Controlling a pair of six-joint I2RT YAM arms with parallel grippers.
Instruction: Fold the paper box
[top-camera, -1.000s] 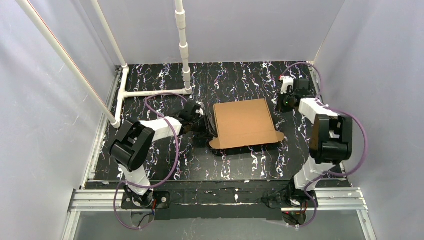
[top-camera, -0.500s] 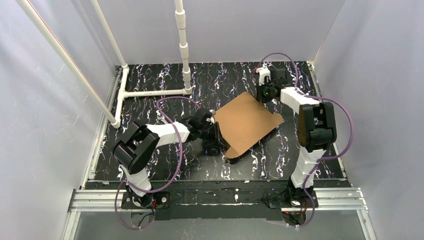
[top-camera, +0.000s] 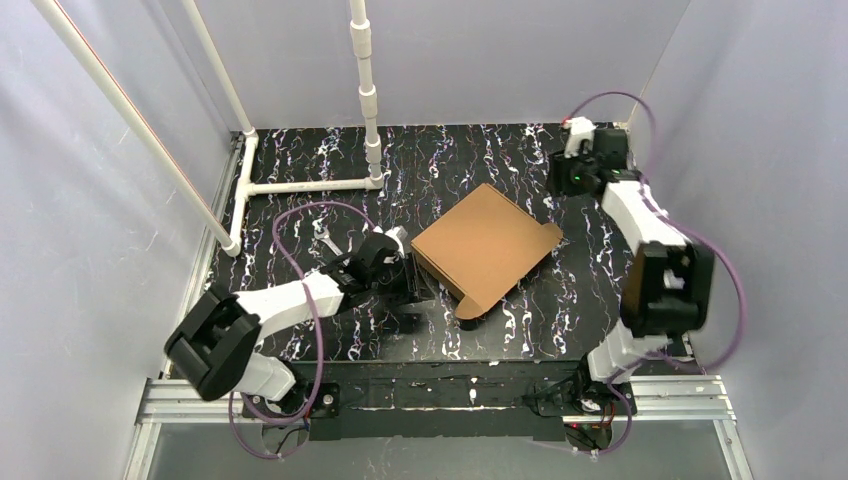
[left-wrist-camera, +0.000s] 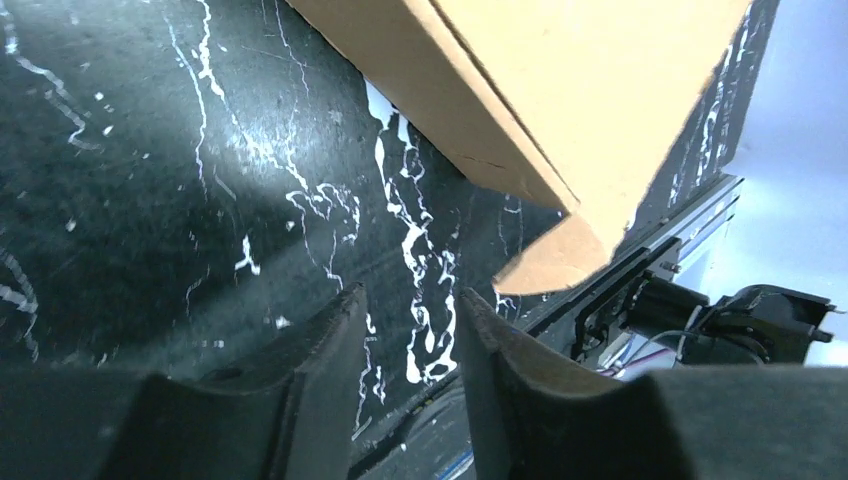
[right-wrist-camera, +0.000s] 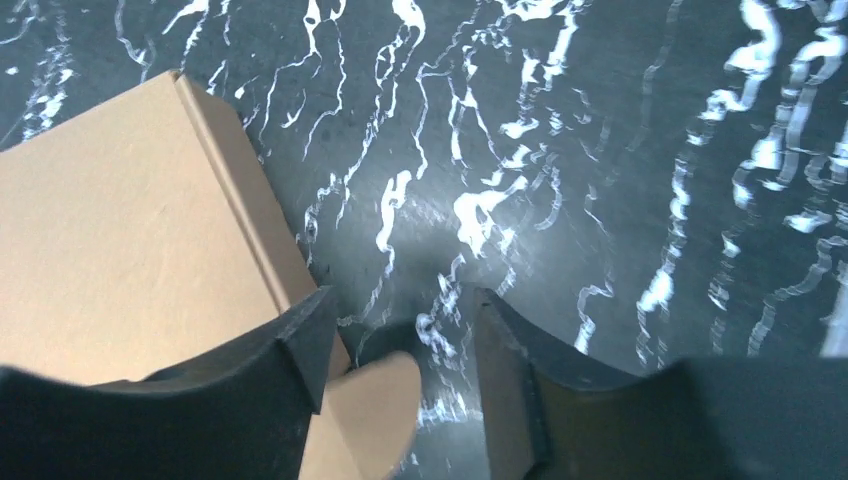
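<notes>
The paper box (top-camera: 485, 248) is a closed, shallow brown cardboard mailer lying turned at an angle mid-table. My left gripper (top-camera: 413, 284) sits low at its near-left side. In the left wrist view the box (left-wrist-camera: 560, 80) lies ahead of the left gripper (left-wrist-camera: 410, 302), whose jaws are open with only mat between them. My right gripper (top-camera: 575, 178) hovers at the back right, clear of the box. In the right wrist view the right gripper (right-wrist-camera: 398, 305) is open. The box (right-wrist-camera: 120, 230) lies to the left, and its rounded tab (right-wrist-camera: 370, 415) shows below the gap, untouched.
A white pipe frame (top-camera: 300, 186) lies at the back left with an upright pipe (top-camera: 365, 90). White walls close in three sides. An aluminium rail (top-camera: 430, 395) runs along the near edge, and purple cables loop off both arms.
The box has been swung from square to angled. My right gripper opened, let go of the far corner and drew back right. My left arm pulled back near-left, its jaws a little wider.
</notes>
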